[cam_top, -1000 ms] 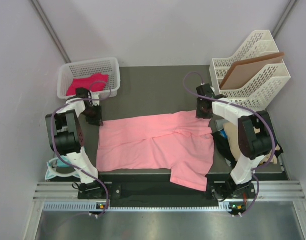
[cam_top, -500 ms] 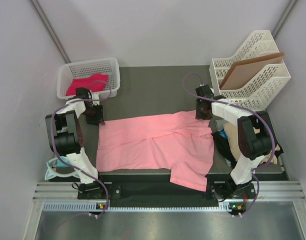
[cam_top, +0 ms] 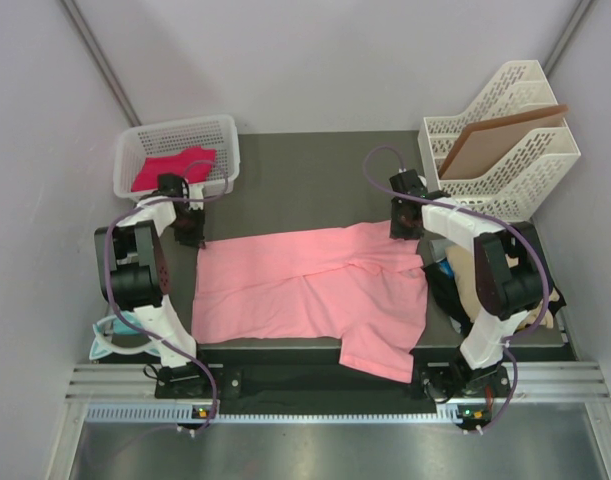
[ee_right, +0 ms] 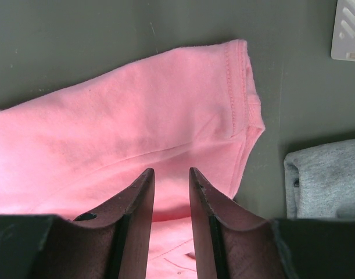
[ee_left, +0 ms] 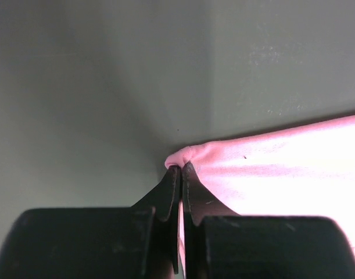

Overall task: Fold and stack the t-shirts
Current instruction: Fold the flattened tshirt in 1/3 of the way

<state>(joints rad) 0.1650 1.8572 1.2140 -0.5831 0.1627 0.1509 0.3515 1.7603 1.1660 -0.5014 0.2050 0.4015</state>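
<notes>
A dark grey table (cam_top: 305,180) seen from above, with two robot arms bolted at its near edge. A salmon pink t-shirt (cam_top: 305,285) lies spread across the middle of the table, partly folded, with one part hanging over the table's near edge.

The left gripper (cam_top: 190,230) is at the table's left side, on the shirt's far-left corner. In the left wrist view its two black fingers are pressed together, pinching a small bunched tip of that corner against the table.

The right gripper (cam_top: 405,222) is at the table's right side, over the shirt's far-right sleeve. In the right wrist view its fingers (ee_right: 139,197) stand a little apart, and pink cloth (ee_right: 183,104) shows in the gap between them.

On the table's far-left corner sits a white mesh basket (cam_top: 135,140) holding a crumpled magenta-pink t-shirt (cam_top: 175,165). On the far-right corner a white file rack (cam_top: 525,170) holds a flat brown board (cam_top: 500,135), tilted.

At the table's right edge lies a loose heap of shirts, black (cam_top: 445,295), tan (cam_top: 470,280) and blue (cam_top: 447,268); how they are arranged cannot be told.
</notes>
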